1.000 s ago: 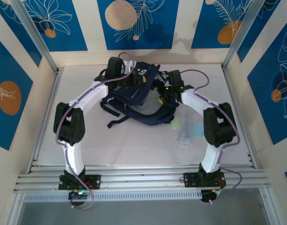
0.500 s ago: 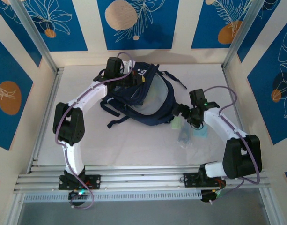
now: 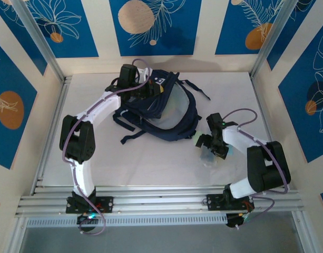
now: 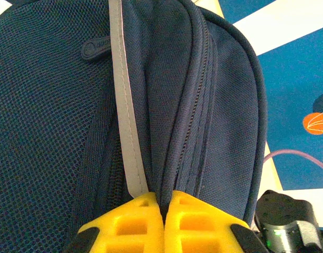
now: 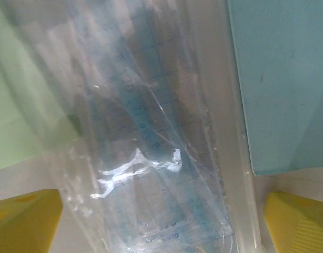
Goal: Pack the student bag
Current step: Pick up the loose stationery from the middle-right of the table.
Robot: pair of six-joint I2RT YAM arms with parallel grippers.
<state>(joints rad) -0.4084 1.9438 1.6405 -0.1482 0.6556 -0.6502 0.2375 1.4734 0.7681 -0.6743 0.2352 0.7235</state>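
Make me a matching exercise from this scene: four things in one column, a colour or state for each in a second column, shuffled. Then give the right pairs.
Things
1. bag
2. left gripper
3. right gripper
4. clear packet

Colour or state
A. open wide
B. dark navy
C. see-through, lying between a green sheet and a blue sheet
D. shut on fabric by a zip

Pairs: 1-B, 2-D, 3-A, 4-C
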